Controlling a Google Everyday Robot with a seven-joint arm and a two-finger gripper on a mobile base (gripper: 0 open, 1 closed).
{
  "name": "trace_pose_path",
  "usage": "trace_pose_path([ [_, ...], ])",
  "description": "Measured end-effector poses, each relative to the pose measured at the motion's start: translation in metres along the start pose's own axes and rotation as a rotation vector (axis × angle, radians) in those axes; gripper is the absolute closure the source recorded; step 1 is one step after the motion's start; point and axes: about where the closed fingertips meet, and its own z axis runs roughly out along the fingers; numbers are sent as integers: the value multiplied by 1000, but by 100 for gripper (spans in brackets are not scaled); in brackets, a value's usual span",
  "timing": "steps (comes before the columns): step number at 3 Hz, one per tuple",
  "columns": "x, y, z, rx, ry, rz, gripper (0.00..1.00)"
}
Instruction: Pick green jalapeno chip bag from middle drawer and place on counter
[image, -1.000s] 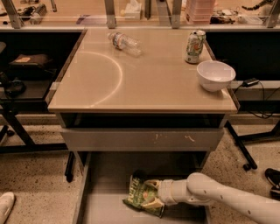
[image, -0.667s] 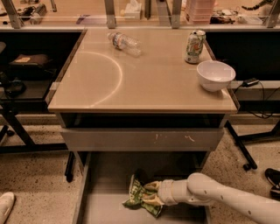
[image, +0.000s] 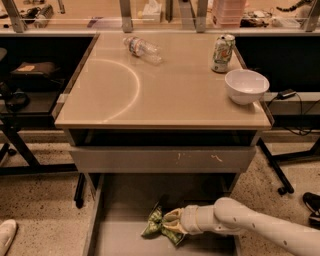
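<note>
The green jalapeno chip bag lies crumpled on the grey floor of the open middle drawer, below the counter. My gripper reaches in from the lower right on the white arm and is shut on the bag's right side, with the bag low over the drawer floor. The beige counter stands above, with its closed grey drawer front under the rim.
On the counter are a clear plastic bottle lying on its side, a green-and-white soda can and a white bowl at the right edge. Dark table legs and cables stand right; a shelf unit stands left.
The gripper has pinched the bag tighter, and the bag has bunched up and shifted slightly. The arm has barely moved.
</note>
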Motion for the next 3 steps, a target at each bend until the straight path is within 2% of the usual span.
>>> trace_pose_path([
  [1, 0, 1, -4, 1, 10, 15, 100],
  [2, -20, -11, -39, 40, -6, 1, 100],
  [3, -49, -27, -89, 93, 6, -40, 100],
])
